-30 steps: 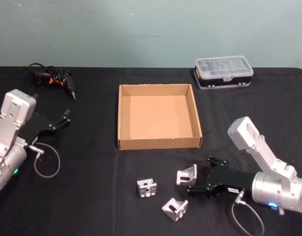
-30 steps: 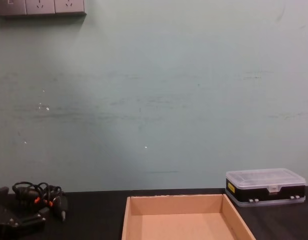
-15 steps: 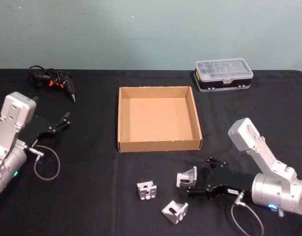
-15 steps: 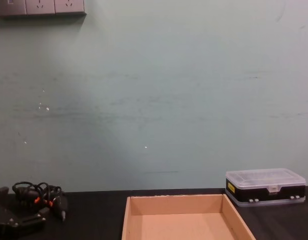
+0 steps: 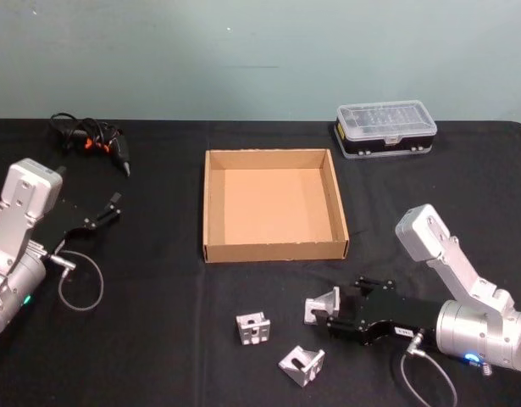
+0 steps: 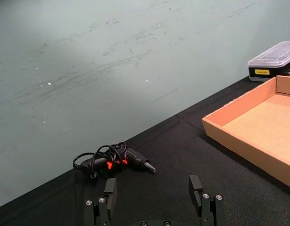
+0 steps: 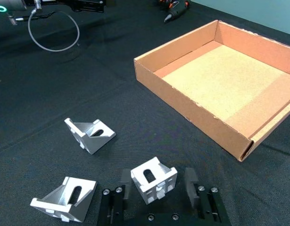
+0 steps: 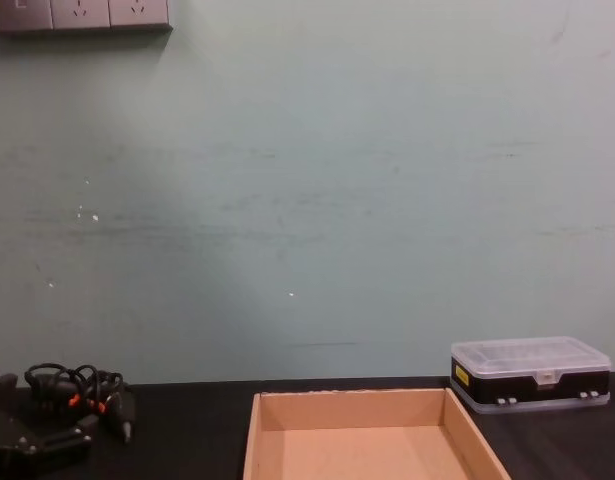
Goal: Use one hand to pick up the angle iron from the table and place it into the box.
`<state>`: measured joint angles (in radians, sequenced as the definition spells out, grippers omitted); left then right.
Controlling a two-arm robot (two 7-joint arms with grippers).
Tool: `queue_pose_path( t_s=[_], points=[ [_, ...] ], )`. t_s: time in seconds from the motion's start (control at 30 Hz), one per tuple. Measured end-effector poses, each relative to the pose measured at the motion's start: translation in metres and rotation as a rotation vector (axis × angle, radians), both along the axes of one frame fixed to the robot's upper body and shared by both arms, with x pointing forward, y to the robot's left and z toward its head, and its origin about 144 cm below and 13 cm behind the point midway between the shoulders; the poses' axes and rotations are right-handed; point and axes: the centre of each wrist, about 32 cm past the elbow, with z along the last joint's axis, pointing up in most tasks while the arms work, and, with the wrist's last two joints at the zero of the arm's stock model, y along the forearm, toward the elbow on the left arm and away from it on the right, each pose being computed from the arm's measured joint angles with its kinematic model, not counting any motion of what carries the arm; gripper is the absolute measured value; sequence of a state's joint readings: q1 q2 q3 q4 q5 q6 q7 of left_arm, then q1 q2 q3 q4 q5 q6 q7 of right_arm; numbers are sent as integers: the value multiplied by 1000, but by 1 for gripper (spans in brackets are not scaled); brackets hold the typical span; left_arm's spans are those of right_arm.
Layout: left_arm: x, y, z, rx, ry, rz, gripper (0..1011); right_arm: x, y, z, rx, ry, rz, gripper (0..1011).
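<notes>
Angle iron [image 5: 321, 303] number one is lying near the front edge of the table [image 5: 158, 297], right of centre, just in front of the box [image 5: 273, 250], and it is already sitting between the spread fingers [image 7: 191, 181] of the right gripper [image 5: 338, 309]. The right wrist view is telling the story: the angle iron [image 7: 154, 181] is resting slotted face up, its width running straight across the gap, a sliver of black table showing on each side, so the fingers are bracketing it without pinching it. By my read, the coming move is simply a squeeze, then a lift toward the box [image 7: 192, 108], which is lying ahead of the gripper and off toward the table's middle. Two more angle irons, one [image 5: 253, 326] beside and one [image 5: 301, 363] closer to the front edge, are lying well apart from the fingers. The right arm is clearly the nearer one; the left gripper [image 5: 108, 210] is hanging open by the table's left edge, its fingers [image 6: 201, 202] wide apart over bare cloth. The head view is showing the silver angle iron right up against the black gripper, so contact is hard to judge there, while the chest view is offering the box's rim [image 8: 347, 395] from the side.
</notes>
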<state>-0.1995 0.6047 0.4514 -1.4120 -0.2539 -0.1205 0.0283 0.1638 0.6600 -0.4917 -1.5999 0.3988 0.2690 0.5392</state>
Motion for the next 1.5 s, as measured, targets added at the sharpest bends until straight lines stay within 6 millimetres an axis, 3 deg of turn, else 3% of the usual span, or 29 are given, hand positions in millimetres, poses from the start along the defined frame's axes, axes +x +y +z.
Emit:
queue_pose_path(
  t_s=[0.33, 0.87, 1.5],
  points=[
    [0, 0, 0, 0, 0, 0, 1000, -1, -1, -1, 4, 0, -3, 471],
    [0, 0, 0, 0, 0, 0, 1000, -1, -1, 0, 17, -4, -11, 466],
    [0, 0, 0, 0, 0, 0, 1000, -4, 0, 43, 101, -132, -66, 465]
  ],
)
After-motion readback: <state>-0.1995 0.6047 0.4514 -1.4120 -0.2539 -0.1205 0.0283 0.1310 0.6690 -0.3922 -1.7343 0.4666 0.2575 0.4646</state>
